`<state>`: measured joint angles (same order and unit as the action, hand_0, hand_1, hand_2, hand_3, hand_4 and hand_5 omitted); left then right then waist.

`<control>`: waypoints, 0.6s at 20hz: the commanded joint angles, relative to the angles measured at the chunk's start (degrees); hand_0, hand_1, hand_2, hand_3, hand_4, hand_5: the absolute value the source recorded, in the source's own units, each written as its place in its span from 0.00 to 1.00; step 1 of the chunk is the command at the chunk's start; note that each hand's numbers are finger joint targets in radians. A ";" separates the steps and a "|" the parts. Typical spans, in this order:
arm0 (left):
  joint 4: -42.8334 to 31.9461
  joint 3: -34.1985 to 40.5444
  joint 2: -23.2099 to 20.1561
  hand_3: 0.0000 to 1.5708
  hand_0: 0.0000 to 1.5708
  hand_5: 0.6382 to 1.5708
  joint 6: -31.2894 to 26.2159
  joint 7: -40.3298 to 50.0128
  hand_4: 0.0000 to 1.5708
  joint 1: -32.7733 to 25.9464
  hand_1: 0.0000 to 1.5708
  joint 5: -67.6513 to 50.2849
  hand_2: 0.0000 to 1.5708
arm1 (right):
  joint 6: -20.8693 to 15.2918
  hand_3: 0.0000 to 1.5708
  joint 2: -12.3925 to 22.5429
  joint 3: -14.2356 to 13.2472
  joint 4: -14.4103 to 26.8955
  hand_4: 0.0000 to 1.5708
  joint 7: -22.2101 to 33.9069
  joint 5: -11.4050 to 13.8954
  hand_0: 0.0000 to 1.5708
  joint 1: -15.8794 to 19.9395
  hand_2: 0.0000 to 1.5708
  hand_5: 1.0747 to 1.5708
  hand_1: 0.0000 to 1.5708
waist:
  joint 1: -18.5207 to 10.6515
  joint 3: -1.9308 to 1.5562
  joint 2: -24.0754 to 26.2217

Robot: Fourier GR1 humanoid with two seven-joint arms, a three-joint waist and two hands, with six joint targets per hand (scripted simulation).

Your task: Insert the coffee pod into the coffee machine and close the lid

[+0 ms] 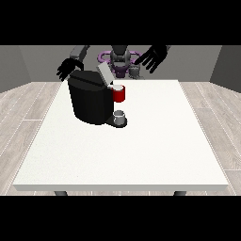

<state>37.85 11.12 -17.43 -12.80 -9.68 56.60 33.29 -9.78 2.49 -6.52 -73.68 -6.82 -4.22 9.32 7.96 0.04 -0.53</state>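
Robot body [120,59], top centre of the frame: small, dark grey torso with the head out of frame above it. Purple ring-shaped fittings show at either side of the waist, near the hips. Lower torso carries a darker purple-tinted block at centre and a small grey cylindrical part just to its right in the frame.

Arms: grey upper segments, smooth and tubular, darkening to black toward the wrists.

Hand at the view's left [68,68]: black throughout, slender fingers and a thumb. Hand at the view's right [153,58]: same black finish, same build.

Cables, screws, markings: too small to make out.
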 commanded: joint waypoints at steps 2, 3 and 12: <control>0.33 6.32 6.67 0.00 0.00 1.00 0.73 -3.09 0.15 -8.85 0.00 -8.82 0.00 | 2.24 0.00 1.60 -1.14 -0.49 0.28 -0.95 -1.29 0.00 -4.95 0.00 1.00 0.00 | -4.05 0.01 7.55; 0.00 7.54 7.66 0.00 0.00 1.00 -0.56 -3.31 0.00 -10.02 0.00 -10.81 0.00 | 1.54 0.00 1.48 -1.09 -0.69 0.31 0.36 -1.08 0.00 -4.99 0.00 1.00 0.00 | -4.78 0.02 8.49; 1.75 9.95 11.95 0.00 0.00 1.00 -0.11 -5.16 0.14 -20.95 0.00 -15.98 0.00 | 8.62 0.00 7.38 0.88 -8.56 0.16 7.36 -2.47 0.00 -2.09 0.00 1.00 0.00 | -7.39 -0.01 14.59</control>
<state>39.15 19.69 -6.82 -12.87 -13.72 40.33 19.67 -4.62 7.37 -5.34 -79.04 -2.12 -4.71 6.10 1.45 0.04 12.01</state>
